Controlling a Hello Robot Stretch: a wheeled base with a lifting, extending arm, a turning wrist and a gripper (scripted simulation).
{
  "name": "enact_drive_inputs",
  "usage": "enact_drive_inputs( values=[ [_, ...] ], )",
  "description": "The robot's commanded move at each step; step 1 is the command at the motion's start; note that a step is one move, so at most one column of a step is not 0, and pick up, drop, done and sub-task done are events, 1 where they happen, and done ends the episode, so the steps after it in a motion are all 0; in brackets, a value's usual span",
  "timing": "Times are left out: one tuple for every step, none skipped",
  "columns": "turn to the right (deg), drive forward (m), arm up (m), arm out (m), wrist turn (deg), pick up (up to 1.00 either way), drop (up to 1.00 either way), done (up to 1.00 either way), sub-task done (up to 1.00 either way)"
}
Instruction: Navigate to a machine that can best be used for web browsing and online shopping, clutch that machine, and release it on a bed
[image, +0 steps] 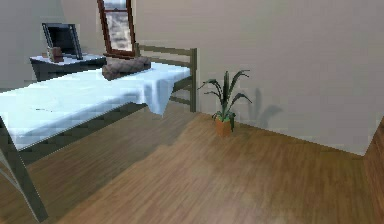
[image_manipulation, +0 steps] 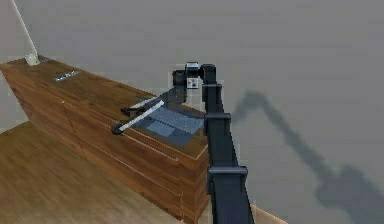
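A grey laptop (image_manipulation: 170, 123) lies on a long wooden dresser (image_manipulation: 90, 120), with its lid (image_manipulation: 138, 116) side toward the wall. The dark arm (image_manipulation: 224, 160) rises from the bottom edge to the dresser. My gripper (image_manipulation: 165, 98) sits at its far end, right at the laptop. I cannot tell whether it holds anything, because the laptop rests on the dresser top behind the fingers. A bed (image: 70, 98) with a white sheet stands at the forward view's left, with a brown pillow (image: 126, 67) near its head.
Beyond the bed stand a dark desk (image: 45, 66) with a monitor (image: 62, 40) and a window (image: 118, 27). A potted plant (image: 226, 100) stands by the wall. Bare wooden floor (image: 220, 175) spreads right of the bed. A small white cup-like object and a small flat item (image_manipulation: 68, 75) are on the dresser's far end.
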Motion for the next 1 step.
enact_drive_inputs(
  values=[
    [0.0,0.00,0.00,0.00,45.0,0.00,0.00,0.00,0.00]
  ],
)
